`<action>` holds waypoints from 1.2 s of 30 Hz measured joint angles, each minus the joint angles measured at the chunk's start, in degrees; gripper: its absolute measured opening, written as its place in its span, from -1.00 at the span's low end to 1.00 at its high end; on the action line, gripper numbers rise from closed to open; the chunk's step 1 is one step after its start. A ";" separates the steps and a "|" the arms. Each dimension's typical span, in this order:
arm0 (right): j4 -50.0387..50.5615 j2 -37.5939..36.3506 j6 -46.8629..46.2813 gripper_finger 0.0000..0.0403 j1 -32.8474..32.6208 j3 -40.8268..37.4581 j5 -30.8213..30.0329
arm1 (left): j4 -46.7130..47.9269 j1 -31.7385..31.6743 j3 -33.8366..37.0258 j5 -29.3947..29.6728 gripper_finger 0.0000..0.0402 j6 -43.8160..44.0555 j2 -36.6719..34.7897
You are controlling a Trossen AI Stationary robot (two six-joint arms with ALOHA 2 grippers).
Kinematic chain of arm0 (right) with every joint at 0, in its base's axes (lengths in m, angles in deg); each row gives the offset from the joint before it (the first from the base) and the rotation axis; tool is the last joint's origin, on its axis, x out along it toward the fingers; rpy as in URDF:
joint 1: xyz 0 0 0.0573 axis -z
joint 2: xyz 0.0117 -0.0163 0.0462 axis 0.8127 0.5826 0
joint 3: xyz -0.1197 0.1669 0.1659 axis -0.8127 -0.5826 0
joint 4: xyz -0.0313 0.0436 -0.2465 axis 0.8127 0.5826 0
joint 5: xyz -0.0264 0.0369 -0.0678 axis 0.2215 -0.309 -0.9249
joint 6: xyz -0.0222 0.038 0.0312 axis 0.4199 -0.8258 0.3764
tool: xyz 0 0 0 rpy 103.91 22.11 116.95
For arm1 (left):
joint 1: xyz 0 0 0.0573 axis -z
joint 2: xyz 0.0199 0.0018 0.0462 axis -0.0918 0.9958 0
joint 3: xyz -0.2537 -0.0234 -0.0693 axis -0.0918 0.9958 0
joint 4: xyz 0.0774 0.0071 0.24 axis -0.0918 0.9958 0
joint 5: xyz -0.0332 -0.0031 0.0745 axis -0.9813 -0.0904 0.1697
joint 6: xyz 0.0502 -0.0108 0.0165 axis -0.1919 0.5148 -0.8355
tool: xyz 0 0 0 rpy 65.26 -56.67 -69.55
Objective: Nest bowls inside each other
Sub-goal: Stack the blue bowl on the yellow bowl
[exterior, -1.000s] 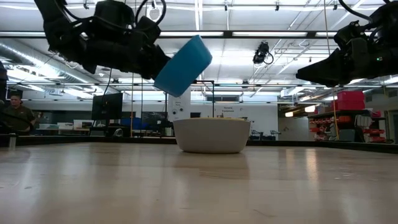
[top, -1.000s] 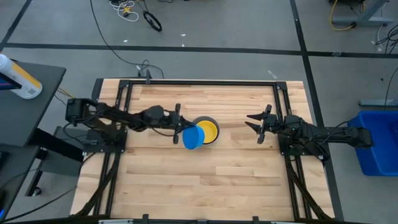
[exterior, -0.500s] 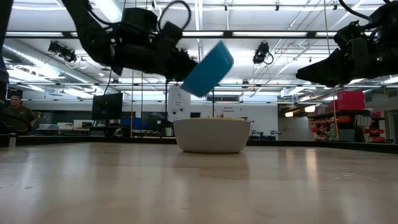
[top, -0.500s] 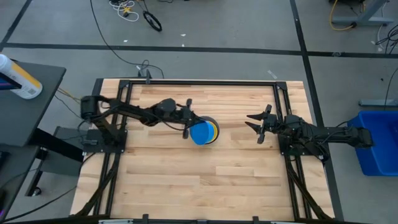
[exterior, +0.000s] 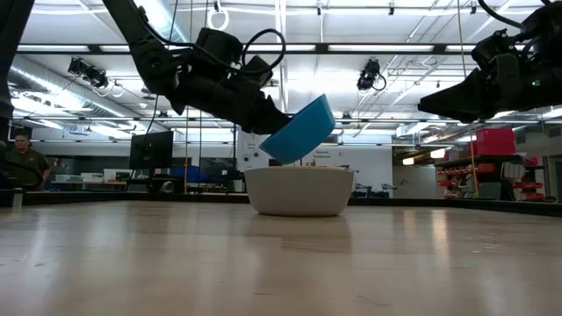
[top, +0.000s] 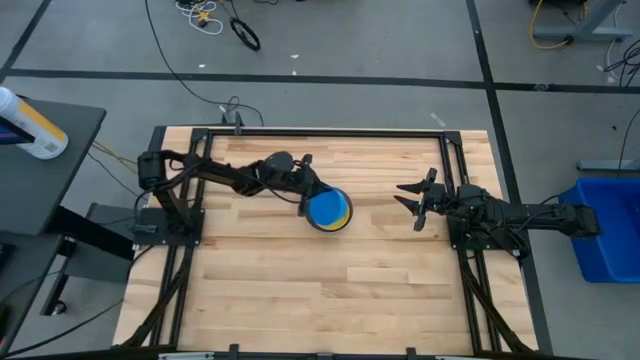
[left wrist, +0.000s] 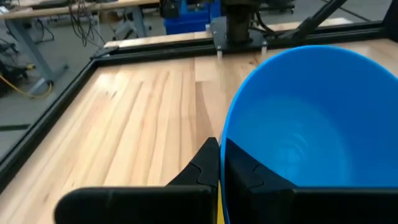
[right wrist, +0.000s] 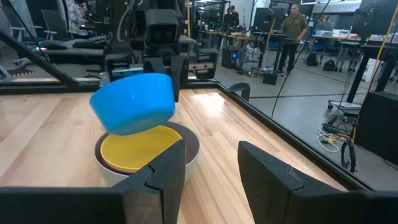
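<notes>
My left gripper is shut on a light blue bowl and carries it just above a grey bowl near the table's middle. A yellow bowl sits nested inside the grey bowl. In the low view the light blue bowl hangs tilted over the grey bowl's rim. My right gripper waits open to the right of the bowls, level, with nothing between its fingers. My left gripper holds the light blue bowl by its rim on the side toward the table's far edge. One finger is inside the bowl and the other outside its wall. The fingers come from the left, slanting slightly down. The bowl is lifted clear and tilted, its free rim higher.
Bare wooden tabletop lies on all sides of the bowls. A black frame runs along the table's far edge and down both sides. People stand in the room beyond the table.
My left gripper has carried the light blue bowl toward the table's right edge, from beside the grey bowl to over it, and has sunk a little. The bowl now hangs less steeply tilted and closer to the grey bowl's rim. My right arm has kept still.
</notes>
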 joint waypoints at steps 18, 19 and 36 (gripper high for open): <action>0.00 0.00 0.02 -0.22 0.02 -0.02 0.02 | 20.82 -0.92 -7.19 1.51 -0.97 -0.07 -0.02; 0.02 -0.01 0.01 -0.22 0.01 0.00 0.00 | 22.80 -0.90 -8.23 1.74 -0.97 -0.17 -0.02; 0.00 0.00 0.01 -0.23 0.01 -0.01 0.01 | 38.74 -0.88 -14.52 1.96 -0.97 -1.53 -0.02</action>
